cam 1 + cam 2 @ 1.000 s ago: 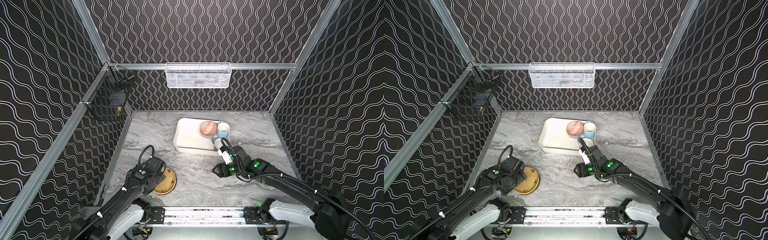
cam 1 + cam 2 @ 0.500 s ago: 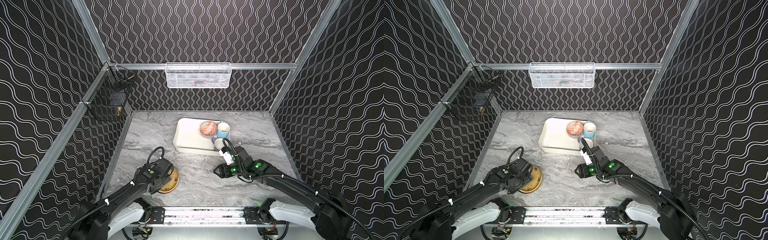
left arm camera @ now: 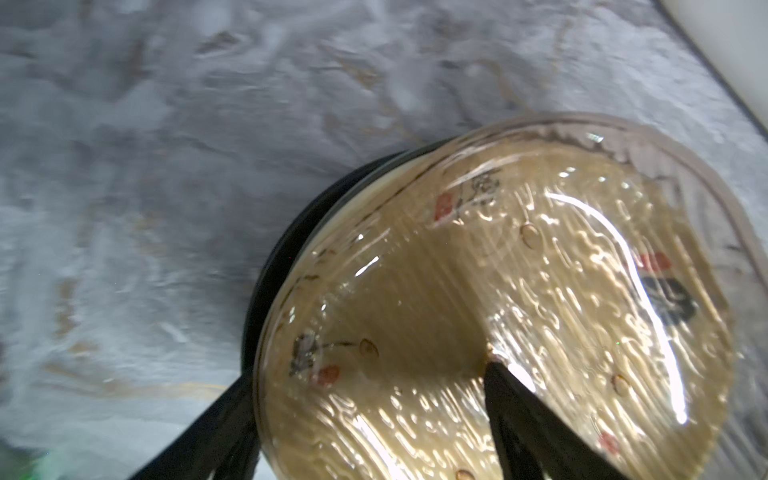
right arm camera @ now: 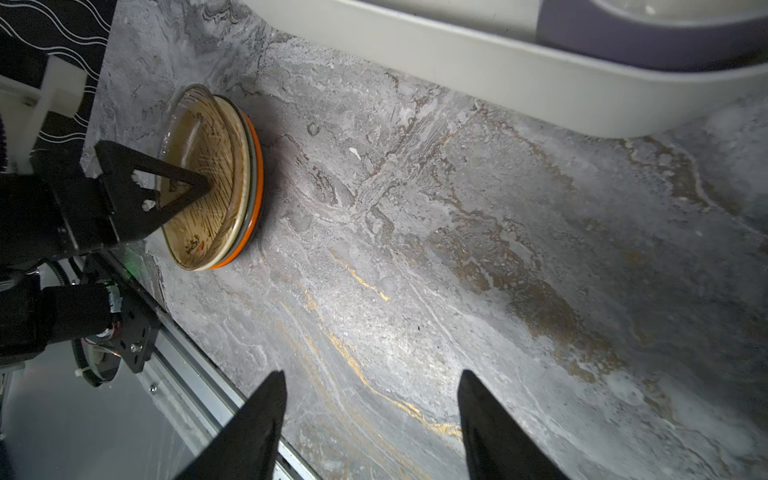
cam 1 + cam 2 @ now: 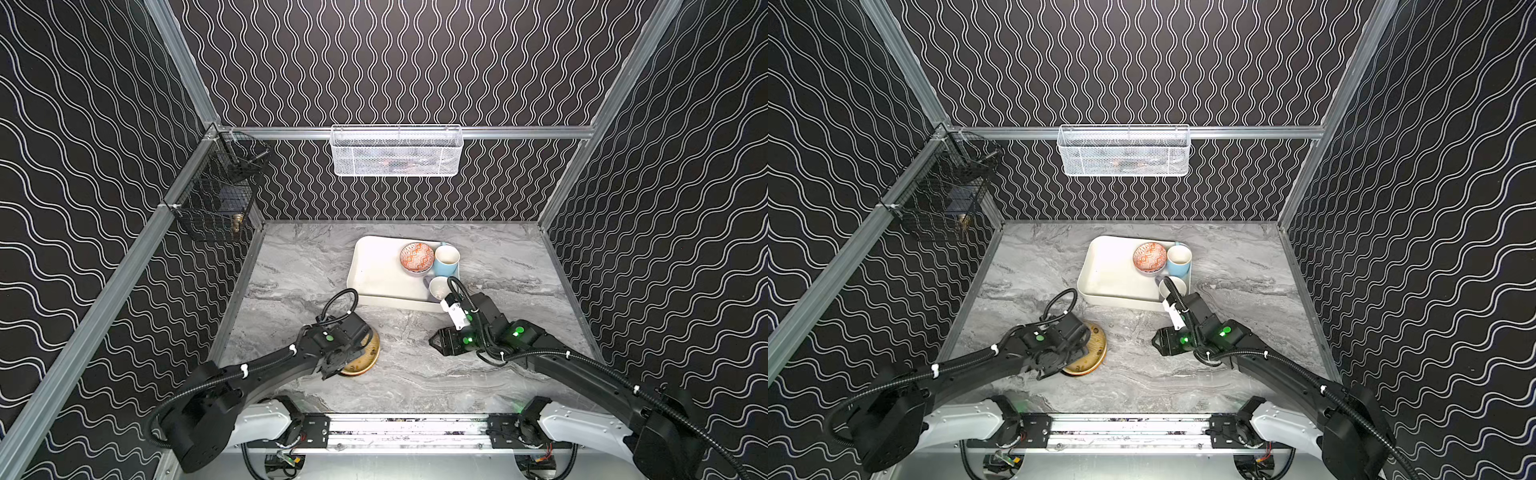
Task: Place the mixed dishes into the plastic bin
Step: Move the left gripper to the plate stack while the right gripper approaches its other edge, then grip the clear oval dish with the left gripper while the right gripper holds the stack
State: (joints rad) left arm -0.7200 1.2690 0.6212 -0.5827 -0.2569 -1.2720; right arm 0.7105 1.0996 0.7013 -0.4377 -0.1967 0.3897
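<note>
The left gripper (image 3: 368, 374) is being held wide open astride the tan plate's (image 3: 519, 291) rim, seemingly not clamped. The plate is being borne by a stack (image 4: 258, 183) on the table (image 5: 415, 374), near the bin (image 5: 374, 270). The right gripper (image 4: 372, 407) is being held open, empty, nearby.

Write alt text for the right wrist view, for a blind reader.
The left claw reaches over a tan-gold plate stacked above an orange plate on a grey marble table. The right claw stands open and empty in the foreground; the cream plastic bin, with a lavender mug inside, lies beyond.
</note>
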